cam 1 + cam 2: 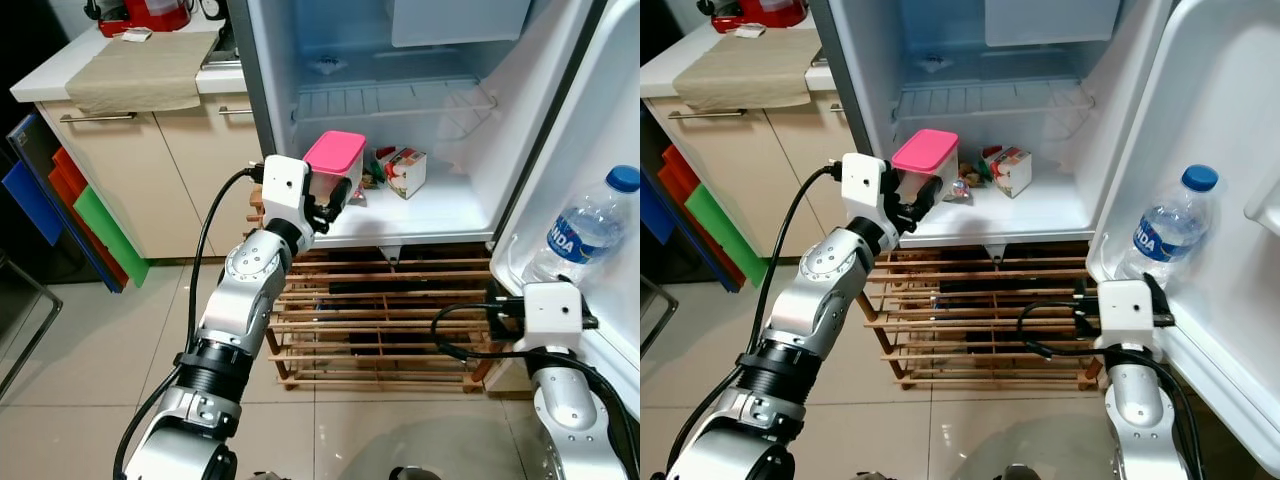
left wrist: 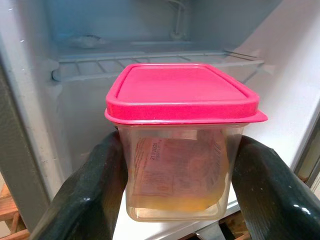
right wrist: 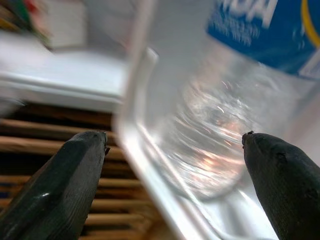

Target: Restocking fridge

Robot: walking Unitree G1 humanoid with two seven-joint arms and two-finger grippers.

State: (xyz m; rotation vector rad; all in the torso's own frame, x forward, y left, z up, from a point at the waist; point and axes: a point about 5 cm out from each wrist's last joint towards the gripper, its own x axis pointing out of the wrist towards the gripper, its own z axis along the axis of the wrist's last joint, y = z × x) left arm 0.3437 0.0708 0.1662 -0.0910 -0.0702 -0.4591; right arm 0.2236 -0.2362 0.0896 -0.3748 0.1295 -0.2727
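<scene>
Kitchen: tiled floor (image 1: pixel 80 350); pale cabinets with a white counter (image 1: pixel 50 75) on the robot's left, a beige cloth (image 1: pixel 140 70) draped over its edge; red appliance at the back, cut off by the frame.
Fridge: small fridge (image 1: pixel 400 120) with its door (image 1: pixel 1230 150) swung open to the robot's right, standing on a wooden slatted rack (image 1: pixel 380 320).
Fridge floor: small carton (image 1: pixel 405 170) and a few small packets beside it, too small to identify.
Wire shelf: wire shelf (image 1: pixel 390 100) above the floor; upper compartment cut off.
Container: clear tub with pink lid (image 2: pixel 182 95), held upright at the fridge's front left edge, above the fridge floor; left wrist view shows a printed label and yellowish contents through the wall, text unreadable.
Left gripper: left gripper (image 2: pixel 180 175), fingers (image 2: pixel 95 185) closed on the tub's two sides below the lid; the eye views show the tub mostly from behind the wrist block.
Water bottle: water bottle (image 1: pixel 1165 230) with blue cap, upright in the door's lower bin.
Right gripper: right gripper (image 3: pixel 175 170) low at the door bin, fingers (image 3: pixel 65 180) spread apart, gripping nothing; bottle base blurred behind the bin wall between them; fingers hidden behind the wrist block in the eye views.
Coloured boards: blue, red and green boards (image 1: pixel 100 225) leaning against the cabinet.
</scene>
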